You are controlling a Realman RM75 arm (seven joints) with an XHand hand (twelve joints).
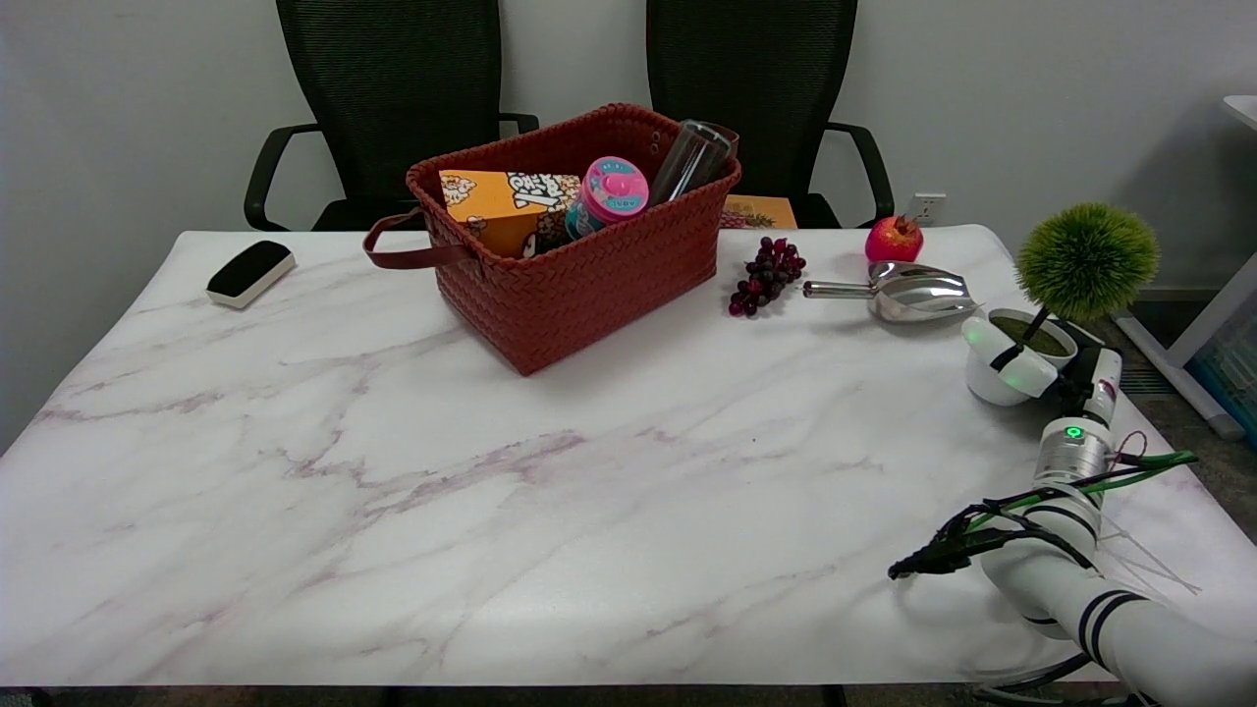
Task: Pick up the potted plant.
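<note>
Over at three o'clock on the table [491, 550], the right hand [1026, 368] grasps the potted plant [1065, 295] by its white pot. Toward twelve o'clock, a red woven basket [589, 285] holds a snack box [501, 201], a pink tub [611, 191] and a dark bottle [690, 157].

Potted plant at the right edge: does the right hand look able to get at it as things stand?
Probably yes. The right hand is already at the potted plant, with a finger lying across the white pot's near rim, and nothing stands between them. The metal scoop lies apart on the far side. Whether the grip is firm cannot be told.
</note>
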